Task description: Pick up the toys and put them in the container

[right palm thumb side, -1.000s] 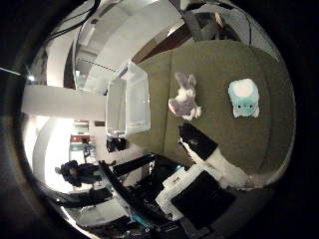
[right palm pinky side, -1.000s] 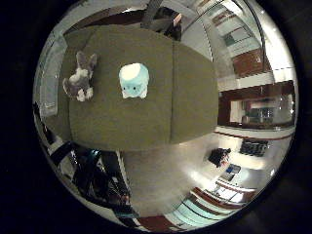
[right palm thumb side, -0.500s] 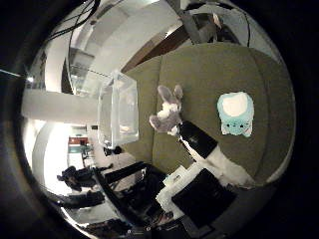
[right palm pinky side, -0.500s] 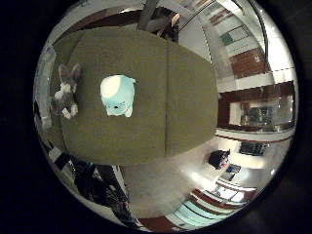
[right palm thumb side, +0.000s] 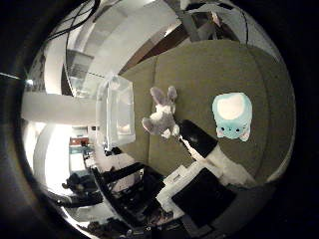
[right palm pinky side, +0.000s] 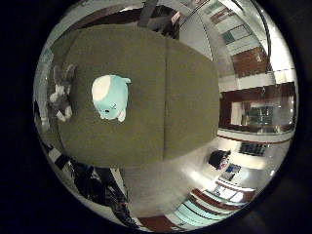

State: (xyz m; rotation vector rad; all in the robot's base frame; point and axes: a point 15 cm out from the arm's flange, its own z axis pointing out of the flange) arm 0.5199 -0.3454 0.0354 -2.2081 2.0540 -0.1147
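A pale teal and white plush toy [right palm pinky side: 111, 96] lies on the olive green table [right palm pinky side: 166, 107]. A grey rabbit plush [right palm pinky side: 61, 91] lies a little away from it on the same table. In the right thumb side palm view the teal toy [right palm thumb side: 232, 115] and the grey rabbit [right palm thumb side: 159, 112] also show, with a clear plastic container [right palm thumb side: 119, 110] standing at the table's edge beside the rabbit. Part of my right hand [right palm thumb side: 204, 149], black and white, reaches in over the table near the rabbit. Its fingers do not show well enough to tell their state.
The table's edges drop to a shiny floor [right palm pinky side: 175, 175] with furniture around. A wooden cabinet [right palm pinky side: 258, 107] stands across the room. Dark equipment [right palm thumb side: 189, 204] sits beside the table below the hand.
Both views have shifted: the teal toy has grown larger and the rabbit and container have slid toward the edge, so the camera has moved closer over the table. The toys themselves lie still.
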